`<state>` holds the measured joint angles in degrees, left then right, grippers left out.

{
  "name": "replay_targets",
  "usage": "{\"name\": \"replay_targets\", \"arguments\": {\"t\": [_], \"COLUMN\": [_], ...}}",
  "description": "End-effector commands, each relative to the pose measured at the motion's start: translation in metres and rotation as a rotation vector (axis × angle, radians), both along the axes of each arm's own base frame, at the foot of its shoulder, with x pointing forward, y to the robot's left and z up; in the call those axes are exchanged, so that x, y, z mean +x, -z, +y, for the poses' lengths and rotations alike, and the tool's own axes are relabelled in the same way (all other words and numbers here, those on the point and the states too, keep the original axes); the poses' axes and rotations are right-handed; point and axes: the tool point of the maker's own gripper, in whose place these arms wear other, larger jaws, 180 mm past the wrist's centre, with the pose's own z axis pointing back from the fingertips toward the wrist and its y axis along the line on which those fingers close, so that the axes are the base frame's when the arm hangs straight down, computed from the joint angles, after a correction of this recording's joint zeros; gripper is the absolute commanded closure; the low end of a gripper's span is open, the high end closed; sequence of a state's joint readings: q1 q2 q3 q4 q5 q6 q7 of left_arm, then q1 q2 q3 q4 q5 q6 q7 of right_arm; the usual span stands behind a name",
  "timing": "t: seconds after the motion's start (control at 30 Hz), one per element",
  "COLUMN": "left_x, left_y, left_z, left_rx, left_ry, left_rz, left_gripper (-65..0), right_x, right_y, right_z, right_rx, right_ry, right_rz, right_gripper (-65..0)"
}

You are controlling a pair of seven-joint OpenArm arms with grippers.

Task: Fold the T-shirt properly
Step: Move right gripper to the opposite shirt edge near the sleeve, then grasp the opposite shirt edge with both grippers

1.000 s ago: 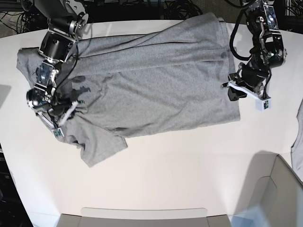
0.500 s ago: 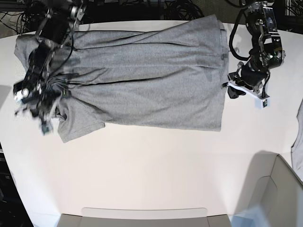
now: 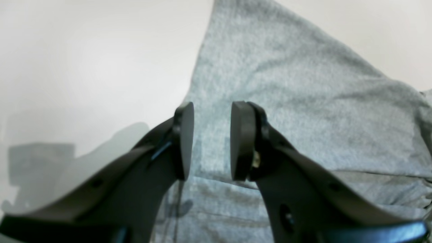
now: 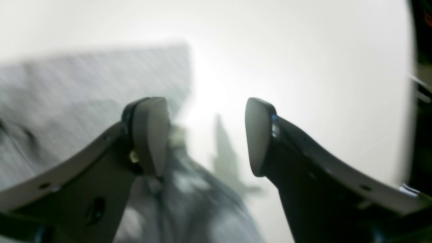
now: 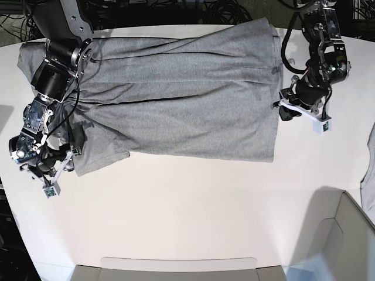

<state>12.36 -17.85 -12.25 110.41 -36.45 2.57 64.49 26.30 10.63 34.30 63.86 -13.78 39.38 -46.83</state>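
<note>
The heather-grey T-shirt (image 5: pixel 176 99) lies spread across the far half of the white table (image 5: pixel 193 199), plain face up, with long creases. One sleeve (image 5: pixel 99 153) lies flat at the lower left. My right gripper (image 5: pixel 57 158) stands open just left of that sleeve with nothing between its pads. In the right wrist view the right gripper (image 4: pixel 206 135) is open wide, blurred cloth (image 4: pixel 84 81) to its left. My left gripper (image 5: pixel 284 110) hovers at the shirt's right hem. In the left wrist view the left gripper (image 3: pixel 212 140) is open a little over the cloth (image 3: pixel 287 101).
A thin sliver of plain grey cloth (image 5: pixel 369 170) hangs at the right edge. A cardboard box (image 5: pixel 345 240) stands at the front right and a flat tray (image 5: pixel 176 266) at the front edge. Cables (image 5: pixel 222 9) lie behind the table.
The right gripper dragged the sleeve to the left, flattening the shirt, then opened and let the cloth go. The left arm has hardly moved.
</note>
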Motion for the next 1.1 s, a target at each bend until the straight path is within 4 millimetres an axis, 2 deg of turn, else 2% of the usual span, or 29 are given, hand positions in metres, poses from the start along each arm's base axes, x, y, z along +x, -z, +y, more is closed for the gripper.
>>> {"name": "replay_targets", "arguments": {"t": [0.0, 0.1, 0.17, 0.27, 0.37, 0.53, 0.63, 0.73, 0.87, 0.9, 1.0, 1.07], "left_x": [0.006, 0.006, 0.006, 0.005, 0.005, 0.007, 0.008, 0.008, 0.009, 0.011, 0.038, 0.056], "left_y": [-0.009, -0.009, -0.009, -0.008, -0.008, -0.01, -0.01, -0.01, -0.011, -0.012, -0.017, -0.01], "left_z": [0.001, 0.001, 0.001, 0.001, 0.001, 0.001, 0.001, 0.001, 0.004, 0.005, 0.008, 0.007], "left_rx": [0.008, 0.008, 0.008, 0.007, 0.007, 0.007, 0.007, 0.007, 0.009, 0.009, -0.009, -0.026], "left_ry": [0.003, 0.004, 0.004, 0.005, 0.005, 0.005, 0.005, 0.005, -0.004, -0.007, -0.014, 0.001], "left_rz": [-0.038, -0.036, -0.036, -0.032, -0.032, -0.038, -0.04, -0.04, -0.045, -0.05, -0.071, -0.064], "left_gripper": [-19.4, -19.4, -19.4, -19.4, -19.4, -19.4, -19.4, -19.4, -19.7, -19.9, -25.0, -28.2], "right_x": [0.009, 0.013, 0.011, 0.017, 0.02, 0.019, 0.012, 0.007, 0.004, 0.004, 0.004, 0.003], "right_y": [-0.008, 0.008, 0.015, 0.012, 0.009, 0.026, 0.048, 0.06, 0.064, 0.064, 0.064, 0.065], "right_z": [-0.001, 0.006, 0.003, -0.01, -0.012, -0.005, 0.0, 0.004, 0.007, 0.007, 0.007, 0.007], "right_rx": [0.012, 0.097, 0.142, 0.188, 0.197, 0.245, 0.295, 0.32, 0.318, 0.319, 0.318, 0.318], "right_ry": [-0.008, -0.002, 0.027, 0.117, 0.125, 0.129, 0.137, 0.137, 0.13, 0.129, 0.127, 0.126], "right_rz": [-0.04, -0.041, -0.035, -0.102, -0.139, -0.089, -0.019, 0.027, 0.044, 0.044, 0.046, 0.048], "right_gripper": [-35.1, -35.1, -35.0, -35.0, -35.0, -35.0, -35.0, -35.0, -35.0, -35.0, -35.0, -35.0]}}
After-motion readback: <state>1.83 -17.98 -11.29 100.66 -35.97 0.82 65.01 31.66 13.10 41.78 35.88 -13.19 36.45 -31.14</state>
